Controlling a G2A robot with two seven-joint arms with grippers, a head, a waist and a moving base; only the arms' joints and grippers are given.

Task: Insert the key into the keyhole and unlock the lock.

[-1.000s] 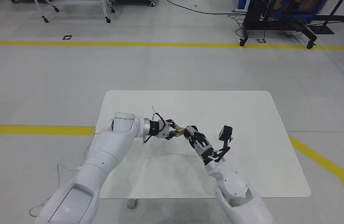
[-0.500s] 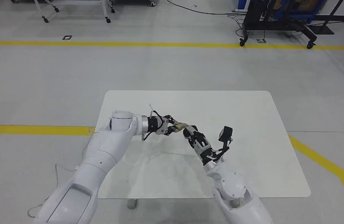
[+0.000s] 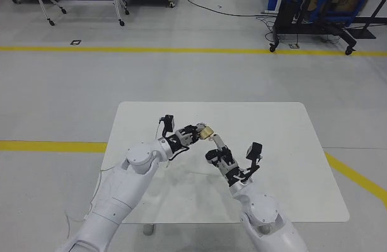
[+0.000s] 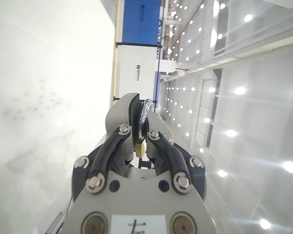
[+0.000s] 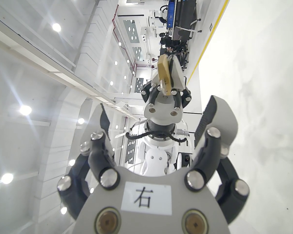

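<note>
Up comes the left gripper (image 3: 196,133) since a second ago, wrist rolled over. It carries the padlock (image 3: 207,132) higher above the table (image 3: 275,126), while the right gripper (image 3: 213,140) has parted from it and now sits just beside it. We see the left fingers clamped tight on the silvery shackle, with the brass body peeking out at their tips. The right fingers (image 5: 216,113) stand wide apart, nothing between them. And the key? We cannot pick it out for certain. A small piece on the lock's face towards the right gripper could be it, but it is too small to tell.

So where could this go wrong? We reckon the grip is the first worry. The lock is only pinched between two pads in mid-air, so any push along the keyhole could swivel it or slide it out, and down it drops to the table. Second, the two grippers are close, and closing the gap in a hurry could knock fingers against the lock. Third, if the key is indeed seated, an off-centre pinch by the right fingers would cock it rather than turn it.
</note>
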